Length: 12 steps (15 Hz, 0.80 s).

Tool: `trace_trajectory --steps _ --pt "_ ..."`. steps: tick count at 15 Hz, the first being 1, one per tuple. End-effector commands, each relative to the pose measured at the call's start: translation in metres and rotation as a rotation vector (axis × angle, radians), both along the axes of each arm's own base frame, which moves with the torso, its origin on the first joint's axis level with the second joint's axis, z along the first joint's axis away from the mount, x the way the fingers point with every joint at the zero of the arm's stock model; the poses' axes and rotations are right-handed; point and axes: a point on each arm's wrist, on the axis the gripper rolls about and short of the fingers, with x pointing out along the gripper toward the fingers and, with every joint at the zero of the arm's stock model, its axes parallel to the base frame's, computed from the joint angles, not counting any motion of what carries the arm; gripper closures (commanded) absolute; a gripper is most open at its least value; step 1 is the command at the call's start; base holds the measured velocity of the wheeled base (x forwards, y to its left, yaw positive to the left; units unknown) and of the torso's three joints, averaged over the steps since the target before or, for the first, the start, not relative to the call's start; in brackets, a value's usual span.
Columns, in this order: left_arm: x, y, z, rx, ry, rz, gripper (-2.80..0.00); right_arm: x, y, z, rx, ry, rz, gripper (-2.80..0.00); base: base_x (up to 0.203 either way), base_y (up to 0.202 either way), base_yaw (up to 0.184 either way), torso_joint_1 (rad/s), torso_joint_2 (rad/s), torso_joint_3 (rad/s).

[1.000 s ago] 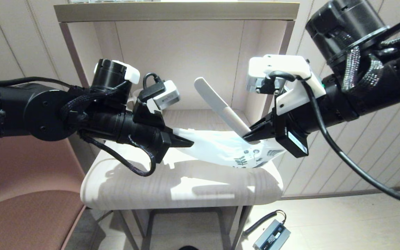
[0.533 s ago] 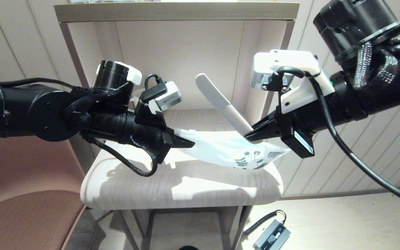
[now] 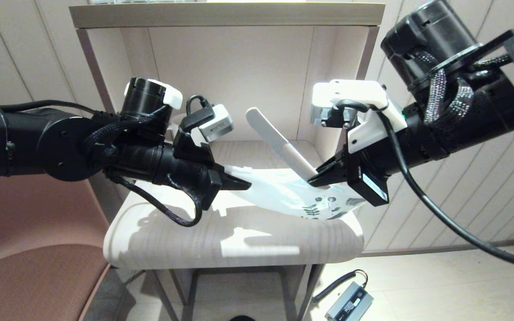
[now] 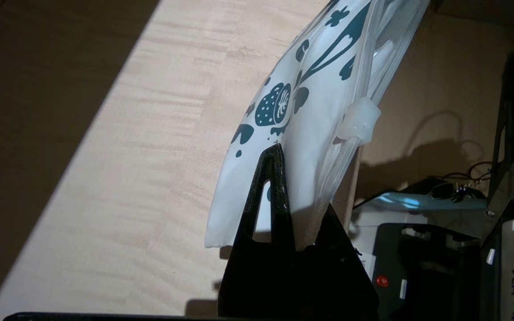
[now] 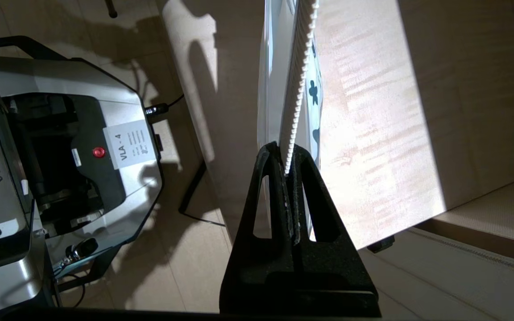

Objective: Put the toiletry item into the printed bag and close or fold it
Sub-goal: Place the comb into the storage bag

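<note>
The printed bag (image 3: 283,194) hangs in the air above the wooden shelf, its leaf-printed end (image 3: 321,208) sagging to the right. My left gripper (image 3: 241,182) is shut on its plain end; in the left wrist view the bag (image 4: 315,93) runs out from between the fingers (image 4: 275,178), with its zip slider (image 4: 360,123) on the edge. My right gripper (image 3: 316,178) is shut on one end of the white comb (image 3: 279,141), which slants up and to the left, outside the bag. The held end sits just over the bag's upper side. The comb's teeth (image 5: 299,76) show in the right wrist view.
The shelf surface (image 3: 172,232) lies under both grippers, inside an alcove with side walls and a top board (image 3: 225,14). A white mug (image 3: 173,121) is mostly hidden behind my left wrist. A brown chair (image 3: 25,267) stands on the left, and a grey box (image 3: 348,304) lies on the floor.
My right gripper has moved a little down with the comb. The bag's printed end has dropped slightly. The left gripper has stayed put.
</note>
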Motion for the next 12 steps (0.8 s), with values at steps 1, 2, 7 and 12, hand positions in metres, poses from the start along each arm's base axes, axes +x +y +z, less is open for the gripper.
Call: trace_trajectory --steps 1,2,7,12 --pt "0.001 -0.001 -0.002 0.002 0.005 -0.004 0.00 0.007 0.004 -0.006 -0.012 0.020 0.006 0.00 0.000 0.000 0.000 0.000 0.00 0.000" --pt "0.002 -0.001 -0.002 0.001 0.003 -0.003 0.00 0.008 0.004 -0.008 -0.010 0.026 0.008 0.00 0.000 0.000 0.000 0.000 0.00 0.000" --pt "0.004 -0.002 0.000 -0.003 -0.003 -0.002 0.00 0.010 0.002 -0.017 -0.032 0.055 0.003 0.00 0.000 0.000 0.000 0.000 0.00 0.000" --pt "0.004 -0.002 0.003 -0.009 -0.008 -0.003 0.00 0.014 -0.013 -0.021 -0.049 0.065 -0.039 0.00 0.000 0.000 0.000 0.000 0.00 0.000"
